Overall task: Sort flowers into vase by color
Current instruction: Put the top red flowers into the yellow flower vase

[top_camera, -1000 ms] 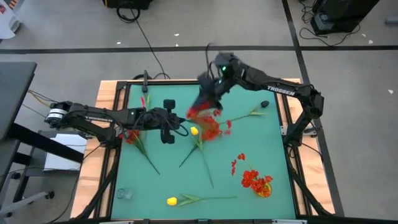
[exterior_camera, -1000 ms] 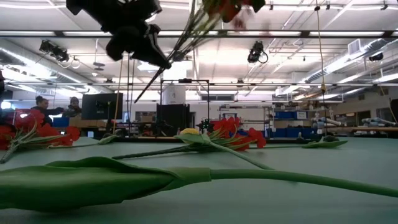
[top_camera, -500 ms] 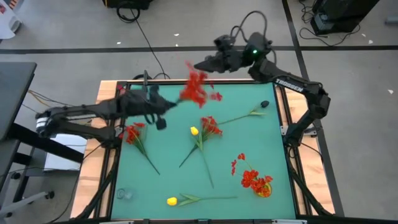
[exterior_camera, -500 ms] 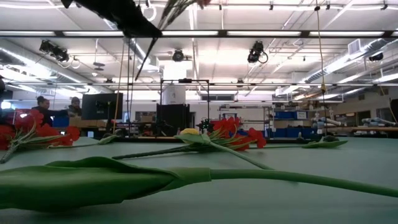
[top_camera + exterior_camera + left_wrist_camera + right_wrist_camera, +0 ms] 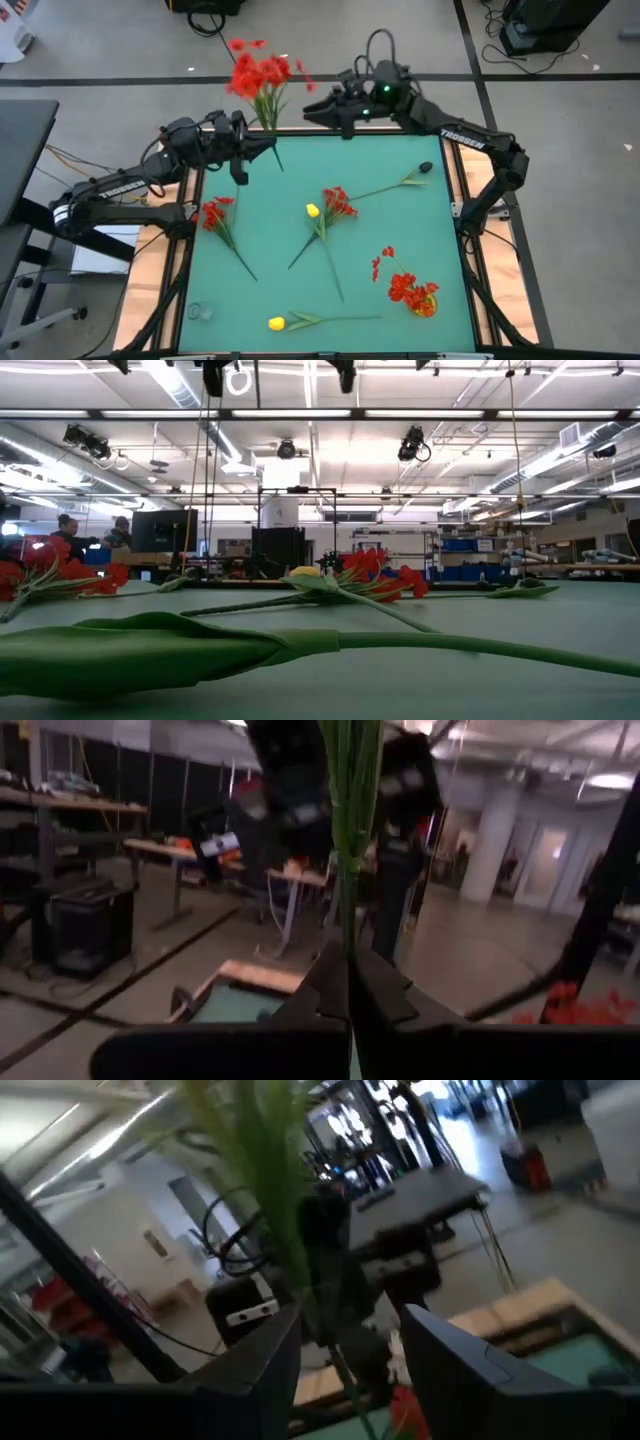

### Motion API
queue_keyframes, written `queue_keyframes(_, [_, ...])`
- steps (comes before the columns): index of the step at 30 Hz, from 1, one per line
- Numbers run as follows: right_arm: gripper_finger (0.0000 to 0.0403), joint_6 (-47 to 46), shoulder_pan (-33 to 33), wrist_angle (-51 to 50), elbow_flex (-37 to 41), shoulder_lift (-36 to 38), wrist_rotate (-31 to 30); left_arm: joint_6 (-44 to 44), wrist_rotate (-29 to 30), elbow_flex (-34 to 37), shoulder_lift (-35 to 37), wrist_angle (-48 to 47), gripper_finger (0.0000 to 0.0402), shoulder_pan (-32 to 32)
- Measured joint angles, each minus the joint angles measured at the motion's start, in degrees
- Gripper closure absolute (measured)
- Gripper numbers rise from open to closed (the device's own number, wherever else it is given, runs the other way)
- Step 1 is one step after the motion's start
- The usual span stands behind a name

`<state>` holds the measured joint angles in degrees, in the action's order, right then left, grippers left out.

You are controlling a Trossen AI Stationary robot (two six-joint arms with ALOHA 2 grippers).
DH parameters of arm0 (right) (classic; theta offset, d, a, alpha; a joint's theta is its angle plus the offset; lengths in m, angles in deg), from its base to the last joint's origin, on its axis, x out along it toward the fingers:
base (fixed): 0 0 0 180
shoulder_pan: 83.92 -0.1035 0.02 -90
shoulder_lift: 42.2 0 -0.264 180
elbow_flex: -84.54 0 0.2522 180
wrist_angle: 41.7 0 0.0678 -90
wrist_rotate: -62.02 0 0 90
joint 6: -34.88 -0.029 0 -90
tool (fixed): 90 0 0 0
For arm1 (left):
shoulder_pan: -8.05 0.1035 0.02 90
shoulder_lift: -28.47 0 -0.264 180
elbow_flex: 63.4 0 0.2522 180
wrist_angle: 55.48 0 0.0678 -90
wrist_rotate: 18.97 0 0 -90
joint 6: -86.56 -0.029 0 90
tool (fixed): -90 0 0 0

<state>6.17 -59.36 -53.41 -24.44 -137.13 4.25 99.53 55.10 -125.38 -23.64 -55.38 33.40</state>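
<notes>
A bunch of red flowers (image 5: pixel 257 72) on green stalks stands lifted over the table's far left corner, with my left gripper (image 5: pixel 262 147) shut on its stalks. My right gripper (image 5: pixel 318 110) hangs open over the far edge, right of the bunch and apart from it; its fingers (image 5: pixel 455 1365) hold nothing. On the green mat lie a red stem (image 5: pixel 216 213), a yellow and a red stem crossed (image 5: pixel 325 205), a green stem (image 5: pixel 395 186) and a yellow tulip (image 5: pixel 278 322). More red flowers stand in a vase (image 5: pixel 418 298) at the near right. My left gripper pinches the stalks of the red bunch (image 5: pixel 350 935) between its two shut fingers, low on the stalks, with a short end (image 5: pixel 279 166) sticking out below. The fingers come about level, across the stalks. The bunch is lifted clear, its blooms up and toward the far edge.
A small clear vessel (image 5: pixel 200 312) sits at the near left corner. A dark small object (image 5: pixel 426 168) lies by the green stem at the far right. The table's wooden frame (image 5: pixel 170 150) rims the mat. Much of the mat's middle and near side is bare between the stems.
My left gripper has risen and swung from the table's middle toward the far left corner, rolling as it went, and has carried the red bunch clear of the mat. My right gripper has drawn back from the bunch toward the far edge and rolled.
</notes>
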Motion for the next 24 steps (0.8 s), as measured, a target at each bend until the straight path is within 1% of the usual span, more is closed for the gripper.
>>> queue_keyframes(4, [0.0219, 8.8, -3.46, 5.78, -0.04, -1.33, -2.36, 4.34, 0.96, -0.07, -1.94, 0.77, 0.0401, 0.26])
queue_keyframes(8, [0.0219, 14.22, -5.06, 4.38, -0.07, -1.62, -9.65, 5.8, 1.02, 0.02, -5.06, 1.84, 0.0401, -0.51])
queue_keyframes(14, [0.0219, 14.95, -4.86, 3.32, -0.07, -1.6, -13.2, 4.5, 1.02, 0.02, -9.33, 6.13, 0.0401, -2.93])
queue_keyframes(16, [0.0219, 14.91, -4.62, 2.95, -0.07, -1.6, -12.82, 3.96, 1.0, 0.02, -9.89, 6.96, 0.0401, -3.42])
queue_keyframes(20, [0.0219, 14.19, -4.53, 2.12, -0.07, -1.6, -10.11, 3.83, 1.15, 0.02, -9.87, 7.68, 0.0401, -3.39])
queue_keyframes(24, [0.0219, 15.25, -4.8, 0.71, -0.07, -1.6, -9.54, 2.72, 1.26, 0.02, -9.96, 7.61, 0.0401, -3.39])
